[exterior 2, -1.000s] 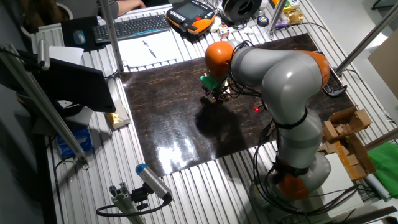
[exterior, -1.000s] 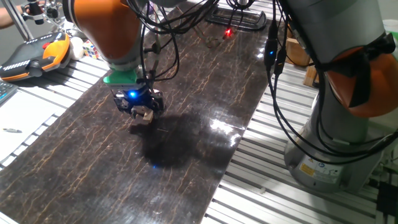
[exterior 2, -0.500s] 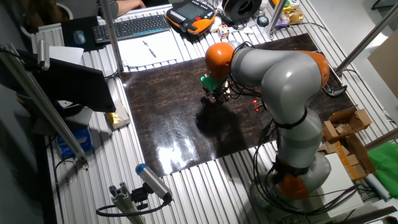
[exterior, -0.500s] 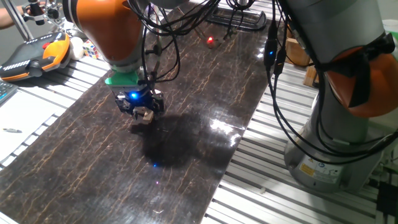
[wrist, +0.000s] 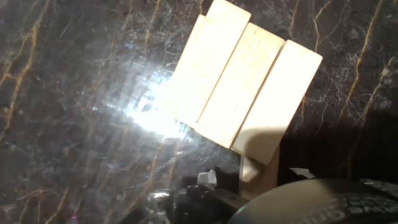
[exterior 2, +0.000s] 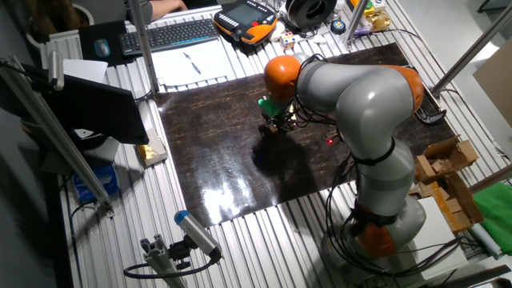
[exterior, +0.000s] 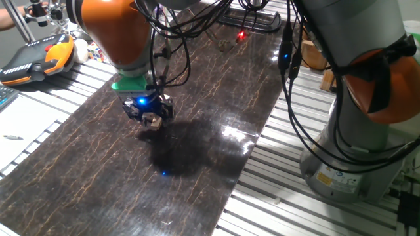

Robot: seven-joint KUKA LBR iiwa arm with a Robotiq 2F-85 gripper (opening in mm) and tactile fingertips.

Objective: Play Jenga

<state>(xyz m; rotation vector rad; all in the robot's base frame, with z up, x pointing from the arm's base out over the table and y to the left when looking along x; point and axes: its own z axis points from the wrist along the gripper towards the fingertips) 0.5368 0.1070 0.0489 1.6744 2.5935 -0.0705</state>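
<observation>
in one fixed view the gripper (exterior: 151, 118) was seen low over the dark table top (exterior: 197, 164), with a blue light on it and a bit of pale wood right at its tip, but how wide it was opened and whether the wood was held could not be told. in the other fixed view the gripper (exterior 2: 274, 124) was mostly hidden under the big arm (exterior 2: 352, 88), and the wood could not be made out. only in the hand view was the jenga stack (wrist: 242, 84) shown well: three pale blocks were laid side by side on top, touching, with a lower block seen under the near edge, all set on the table.
</observation>
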